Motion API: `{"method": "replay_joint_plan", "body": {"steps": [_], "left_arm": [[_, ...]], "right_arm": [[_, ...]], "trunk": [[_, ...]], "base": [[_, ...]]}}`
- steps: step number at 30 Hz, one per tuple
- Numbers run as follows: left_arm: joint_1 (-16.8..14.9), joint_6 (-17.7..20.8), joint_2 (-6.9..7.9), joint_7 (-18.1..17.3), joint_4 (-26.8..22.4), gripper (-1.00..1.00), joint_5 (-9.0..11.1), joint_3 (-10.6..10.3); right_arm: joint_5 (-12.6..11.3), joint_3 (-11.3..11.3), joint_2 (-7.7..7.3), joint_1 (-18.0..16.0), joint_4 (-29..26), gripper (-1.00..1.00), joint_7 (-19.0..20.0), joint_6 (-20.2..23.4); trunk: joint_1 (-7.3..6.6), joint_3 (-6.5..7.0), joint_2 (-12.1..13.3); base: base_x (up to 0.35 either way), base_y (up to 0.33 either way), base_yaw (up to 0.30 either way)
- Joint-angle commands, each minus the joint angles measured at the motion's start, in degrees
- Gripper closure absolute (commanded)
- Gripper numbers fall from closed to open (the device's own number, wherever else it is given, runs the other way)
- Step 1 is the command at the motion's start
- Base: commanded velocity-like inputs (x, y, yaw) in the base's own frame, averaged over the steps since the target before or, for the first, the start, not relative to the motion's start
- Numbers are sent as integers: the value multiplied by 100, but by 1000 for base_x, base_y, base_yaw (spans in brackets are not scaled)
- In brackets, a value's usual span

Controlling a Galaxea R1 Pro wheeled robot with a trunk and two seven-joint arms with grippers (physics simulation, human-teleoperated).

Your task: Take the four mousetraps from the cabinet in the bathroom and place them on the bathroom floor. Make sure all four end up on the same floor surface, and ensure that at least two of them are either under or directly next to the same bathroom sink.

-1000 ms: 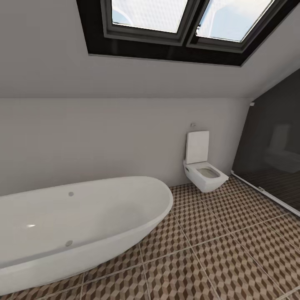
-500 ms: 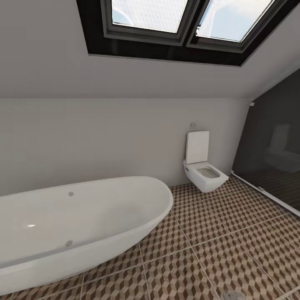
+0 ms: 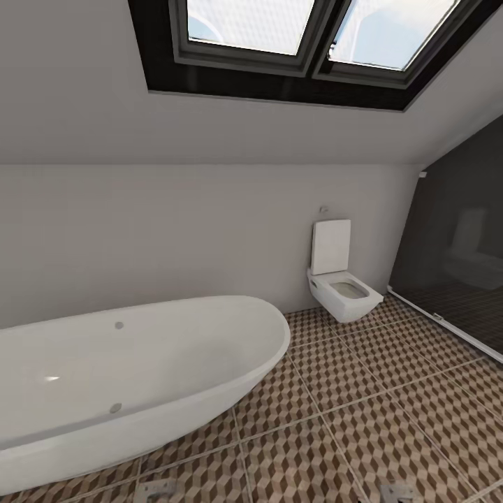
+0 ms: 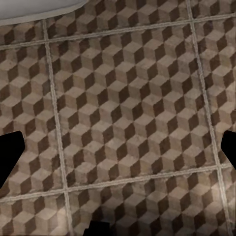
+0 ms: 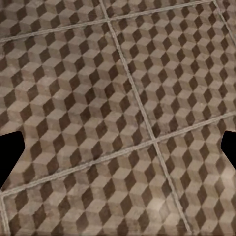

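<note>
The bathroom floor [image 3: 363,426], tiled in a brown, beige and white cube pattern, spreads across the lower right of the head view. The mousetraps, the cabinet and the sink are out of view. My left gripper [image 4: 118,152] is open over bare floor tiles [image 4: 128,108], its dark fingertips [image 4: 10,157] far apart with nothing between them. My right gripper [image 5: 118,152] is open too, above more bare tiles [image 5: 98,98]. Grey parts of my left arm [image 3: 157,490] and my right arm [image 3: 398,493] poke in at the head view's bottom edge.
A white oval bathtub [image 3: 126,370] fills the lower left, and its rim [image 4: 34,10] shows in the left wrist view. A white wall-hung toilet [image 3: 342,286] stands at the back wall. A dark glass shower [image 3: 461,265] closes the right side. A skylight [image 3: 314,35] sits overhead.
Grey parts of both arms have risen into the bottom edge of the head view, the right one first. The room itself has not shifted.
</note>
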Motion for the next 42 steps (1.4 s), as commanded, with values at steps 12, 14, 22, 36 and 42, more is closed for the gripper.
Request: {"method": "replay_joint_plan", "body": {"steps": [12, 14, 22, 36, 42], "left_arm": [[-9, -131, 69, -35, 122, -100, 25, 133], [-9, -137, 45, -43, 166, -100, 38, 123], [-9, -142, 4, -49, 216, -100, 29, 111], [-9, -139, 36, -51, 224, -100, 25, 118], [-9, -139, 38, -50, 227, -100, 24, 118]], "right_arm": [[22, 39, -2, -1, 165, -100, 72, -111], [23, 35, -2, -1, 167, -100, 74, -114], [24, 32, -6, -1, 168, -100, 83, -110], [41, 41, -4, -1, 167, -100, 85, -113], [42, 47, -4, -1, 167, -100, 85, -116]], "trunk": [[0, 0, 0], [0, 0, 0], [0, 0, 0], [-307, 251, 561], [-439, 359, 802]], "base": [[0, 0, 0], [0, 0, 0], [0, 0, 0], [0, 0, 0], [0, 0, 0]]}}
